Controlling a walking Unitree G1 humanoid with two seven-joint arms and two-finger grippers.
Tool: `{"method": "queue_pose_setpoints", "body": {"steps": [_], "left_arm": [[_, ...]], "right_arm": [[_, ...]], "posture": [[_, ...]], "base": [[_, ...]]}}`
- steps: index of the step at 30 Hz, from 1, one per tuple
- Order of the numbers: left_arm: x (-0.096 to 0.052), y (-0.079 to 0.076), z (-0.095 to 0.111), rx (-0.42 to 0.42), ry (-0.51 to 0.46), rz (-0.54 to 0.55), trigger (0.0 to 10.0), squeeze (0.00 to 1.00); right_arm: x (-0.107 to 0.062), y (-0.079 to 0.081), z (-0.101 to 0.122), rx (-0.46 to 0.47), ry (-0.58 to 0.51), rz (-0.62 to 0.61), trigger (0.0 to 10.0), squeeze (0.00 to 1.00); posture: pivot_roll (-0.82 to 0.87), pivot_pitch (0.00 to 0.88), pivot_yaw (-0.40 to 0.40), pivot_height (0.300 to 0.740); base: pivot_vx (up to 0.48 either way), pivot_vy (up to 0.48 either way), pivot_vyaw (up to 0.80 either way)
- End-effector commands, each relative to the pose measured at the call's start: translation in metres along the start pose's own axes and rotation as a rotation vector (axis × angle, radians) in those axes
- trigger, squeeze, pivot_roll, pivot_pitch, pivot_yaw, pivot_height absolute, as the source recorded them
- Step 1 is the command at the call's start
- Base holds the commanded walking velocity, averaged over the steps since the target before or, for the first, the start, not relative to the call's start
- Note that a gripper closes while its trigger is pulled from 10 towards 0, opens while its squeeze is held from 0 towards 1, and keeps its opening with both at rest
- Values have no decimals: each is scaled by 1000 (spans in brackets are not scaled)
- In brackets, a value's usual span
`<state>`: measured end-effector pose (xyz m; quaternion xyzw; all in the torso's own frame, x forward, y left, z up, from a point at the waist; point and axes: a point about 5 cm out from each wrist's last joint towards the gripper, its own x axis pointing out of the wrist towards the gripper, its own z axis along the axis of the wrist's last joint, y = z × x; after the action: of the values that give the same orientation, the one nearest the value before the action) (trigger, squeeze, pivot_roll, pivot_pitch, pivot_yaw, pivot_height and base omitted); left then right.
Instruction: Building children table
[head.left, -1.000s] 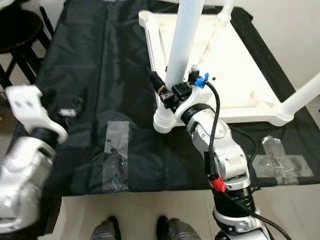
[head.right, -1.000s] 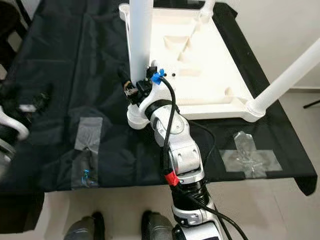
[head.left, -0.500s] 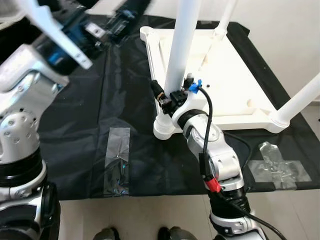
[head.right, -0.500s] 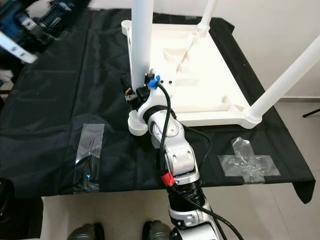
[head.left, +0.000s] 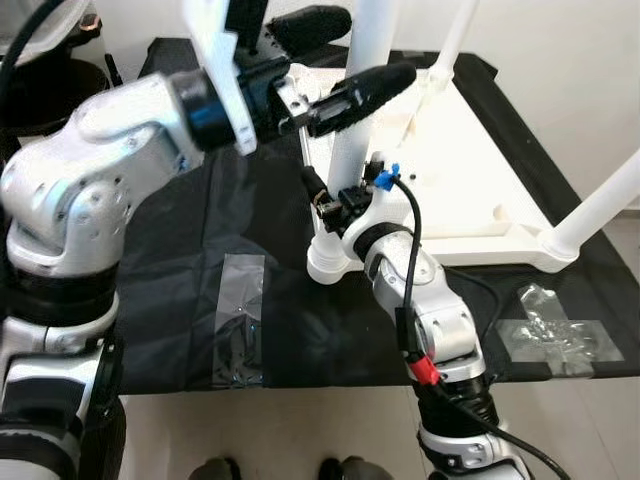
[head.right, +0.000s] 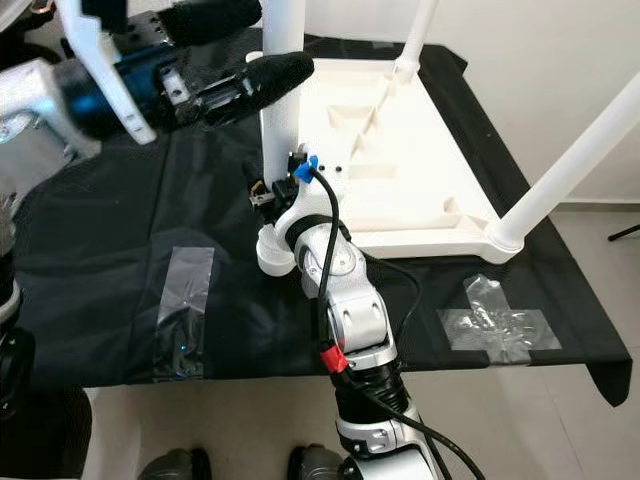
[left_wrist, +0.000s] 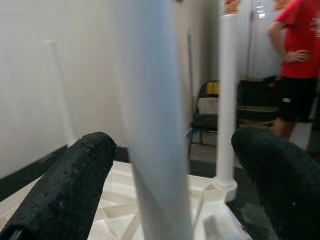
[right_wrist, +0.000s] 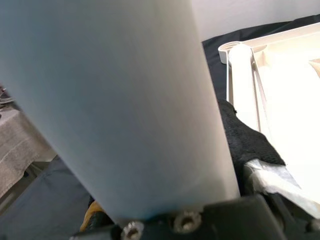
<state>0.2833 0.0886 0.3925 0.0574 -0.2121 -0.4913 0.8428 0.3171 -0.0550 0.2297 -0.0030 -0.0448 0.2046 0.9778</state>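
A white children's table (head.left: 470, 170) lies upside down on a black cloth, its legs pointing up. My right gripper (head.left: 338, 196) is shut on the near-left leg (head.left: 347, 160) just above its socket. In the right wrist view that leg (right_wrist: 125, 100) is pressed close, with one black finger (right_wrist: 245, 140) behind it. My left gripper (head.left: 340, 55) is raised higher up the same leg and stands open, one finger on each side. In the left wrist view the leg (left_wrist: 155, 125) passes between the fingers (left_wrist: 65, 190) without touching them.
Two more legs stand at the near-right corner (head.left: 600, 200) and the far side (head.left: 450, 40). Clear tape patches (head.left: 240, 320) (head.left: 555, 325) lie on the black cloth (head.left: 180, 250). A person in a red shirt (left_wrist: 300, 45) stands near a chair (left_wrist: 207, 115) in the background.
My left arm has swung up from low at the left to the leg, its open fingers now astride it. The right gripper has kept its hold near the leg's base.
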Motion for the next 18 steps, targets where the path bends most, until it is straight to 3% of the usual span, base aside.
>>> {"method": "queue_pose_setpoints", "body": {"steps": [1, 7, 8, 10, 11, 18], "left_arm": [[9, -3, 0, -1, 25, 1, 10000, 0], [9, -2, 1, -4, 32, 44, 10000, 0], [7, 1, -3, -19, 43, 52, 7686, 0], [7, 1, -3, -19, 43, 52, 7686, 0], [6, 2, -4, -32, 49, 44, 0, 0], [6, 3, -5, -44, 64, 29, 0, 0]], "right_arm": [[-2, 7, -37, 19, 191, 28, 10000, 0], [-1, 7, -36, 19, 188, 27, 10000, 0], [-1, 7, -35, 21, 186, 26, 10000, 0], [-1, 7, -35, 21, 186, 26, 10000, 0], [-2, 7, -35, 20, 186, 26, 10000, 0], [-2, 7, -35, 18, 184, 25, 10000, 0]], "posture": [[10, 155, -93, 740], [6, 158, -90, 740], [6, 158, -90, 740], [6, 158, -90, 740], [6, 158, -90, 740], [1, 161, -87, 740]], "base": [[0, 0, 0], [0, 0, 0], [0, 0, 0], [0, 0, 0], [0, 0, 0], [0, 0, 0]]}}
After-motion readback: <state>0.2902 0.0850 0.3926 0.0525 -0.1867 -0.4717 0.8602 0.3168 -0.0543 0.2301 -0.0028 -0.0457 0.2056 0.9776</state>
